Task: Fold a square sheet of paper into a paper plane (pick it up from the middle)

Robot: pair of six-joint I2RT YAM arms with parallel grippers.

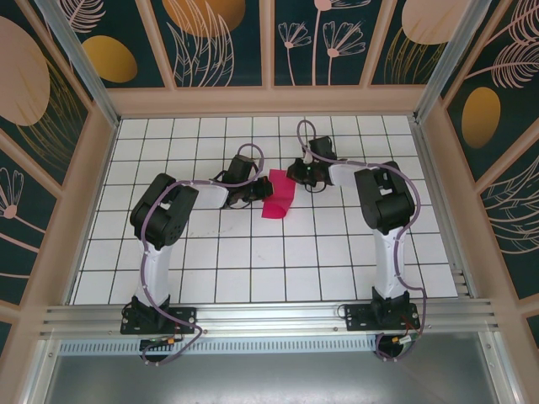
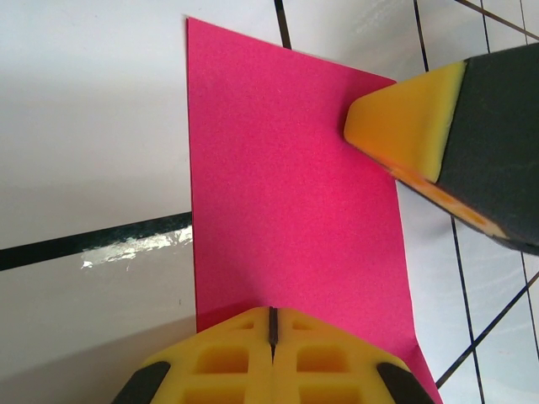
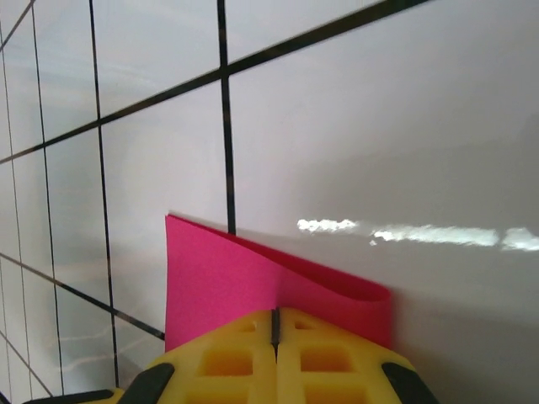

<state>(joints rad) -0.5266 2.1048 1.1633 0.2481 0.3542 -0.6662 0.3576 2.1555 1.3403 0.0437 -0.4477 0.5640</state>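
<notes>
Left end effector (image 2: 272, 316) clenched on plain pink square sheet of paper (image 2: 286, 168), right end effector shut on top of it.

Bright even light, glare streaks on glossy tiles (image 3: 404, 231), perhaps slight blur.

Entry: I find no legible text, label, brand, number or sign in any of my views. The square sheet of paper (image 2: 286, 168) is plain magenta, unmarked. The tabletop (image 1: 210, 278) carries black grid lines, and the wall panels (image 1: 219, 34) carry leaf and flower drawings. None of it is lettering.
</notes>
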